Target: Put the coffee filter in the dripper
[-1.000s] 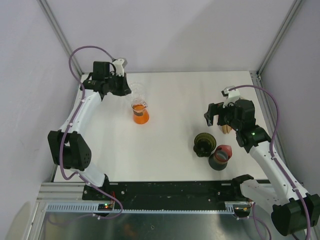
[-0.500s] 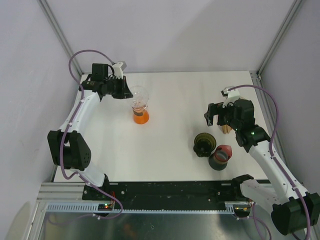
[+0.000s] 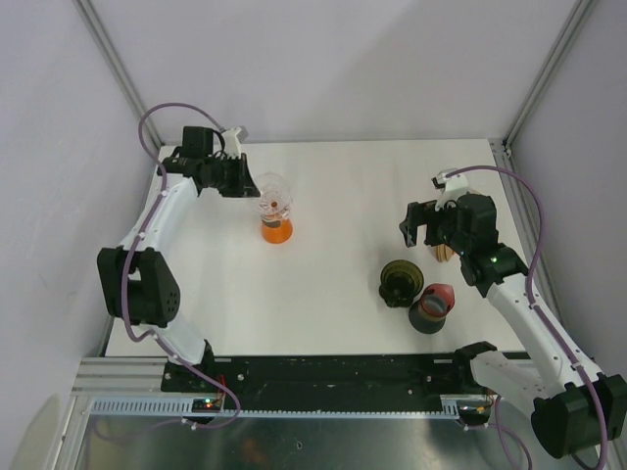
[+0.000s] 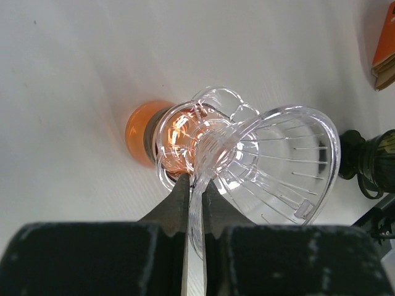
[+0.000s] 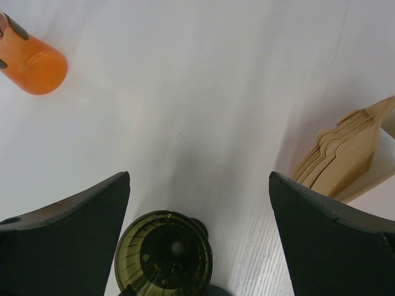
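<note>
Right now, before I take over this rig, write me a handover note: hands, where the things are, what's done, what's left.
Left hand: shut on the rim of the clear dripper, which is held upright over the orange cup. I cannot tell whether they touch.
Right hand: open and empty, hovering between the green dripper and the stack of paper filters.
A red and black dripper sits beside the green one.
Done: clear dripper gripped. No filter taken yet.
Left: probably set the clear dripper on the orange cup, pick one filter off the stack, and seat it in the dripper.
</note>
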